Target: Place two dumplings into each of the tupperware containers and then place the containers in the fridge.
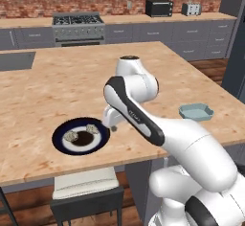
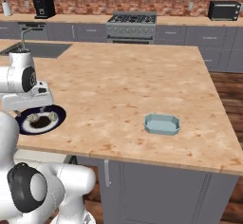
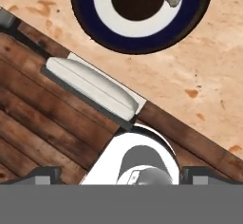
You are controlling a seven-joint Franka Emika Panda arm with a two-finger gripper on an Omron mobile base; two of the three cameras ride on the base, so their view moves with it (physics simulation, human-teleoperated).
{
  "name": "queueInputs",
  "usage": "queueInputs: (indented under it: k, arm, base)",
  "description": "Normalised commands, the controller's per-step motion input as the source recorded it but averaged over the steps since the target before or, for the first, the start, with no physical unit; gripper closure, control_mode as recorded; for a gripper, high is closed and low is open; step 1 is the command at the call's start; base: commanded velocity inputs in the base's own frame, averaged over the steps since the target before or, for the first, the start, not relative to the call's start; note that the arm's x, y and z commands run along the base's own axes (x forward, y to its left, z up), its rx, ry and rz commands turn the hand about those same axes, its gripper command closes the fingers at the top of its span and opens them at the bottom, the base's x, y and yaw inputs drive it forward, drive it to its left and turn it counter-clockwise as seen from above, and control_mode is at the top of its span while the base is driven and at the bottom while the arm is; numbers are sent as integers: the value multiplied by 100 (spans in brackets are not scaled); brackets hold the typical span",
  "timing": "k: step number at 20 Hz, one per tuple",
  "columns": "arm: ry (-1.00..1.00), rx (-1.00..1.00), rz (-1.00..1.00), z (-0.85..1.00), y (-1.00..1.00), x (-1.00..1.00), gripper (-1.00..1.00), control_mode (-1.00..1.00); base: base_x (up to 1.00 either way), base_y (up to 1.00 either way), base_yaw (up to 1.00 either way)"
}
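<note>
On the wooden island counter (image 1: 57, 84), well apart: round dark blue plate (image 1: 60, 143) near the front edge at the arm's left; smaller pale teal tupperware container (image 1: 196, 111) toward the right edge, seemingly with nothing in it. Beyond the island, along the brick wall: stove (image 1: 79, 26), microwave (image 1: 159, 7), toaster (image 1: 191, 9). Below the front edge, under the plate: cushioned stool (image 1: 85, 182). Gripper (image 1: 111, 127) poised just beside the plate's right rim, pointing down, jaws spread to their widest, nothing between them. Two dumplings (image 1: 72, 136) on the plate's white ring, either side of a dark centre, untouched. Step in hand, by judgement: approach for the first pick, nothing yet loaded into a container and the fridge stage far off. Next move probably calls for shifting over the nearer dumpling, lowering with a finger on each side, closing gently, then a long carry across to the teal tray. Right base view adds the sink (image 2: 38, 50) and a coffee machine (image 2: 44, 7) on the back counter, and gives the container's hollow more plainly. Left base view shows the gap between hand and plate best. Hand view looks down past the counter edge to the stool cushion and plank floor, with plate and dumplings cropped at its top.
</note>
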Motion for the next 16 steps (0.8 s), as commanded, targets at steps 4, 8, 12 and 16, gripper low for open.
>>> queueInputs:
  k: [4, 8, 12, 16]
  arm:
    - [1, 0, 0, -45, 23, 69, -100, -100]
    - [0, 0, 1, -47, 31, 60, -100, -100]
    - [0, 0, 0, -32, 28, 62, -100, -100]
    - [0, 0, 0, -33, 9, 60, -100, -100]
  base:
    - [0, 0, 0]
    - [0, 0, 0]
    - [0, 0, 0]
    - [0, 0, 0]
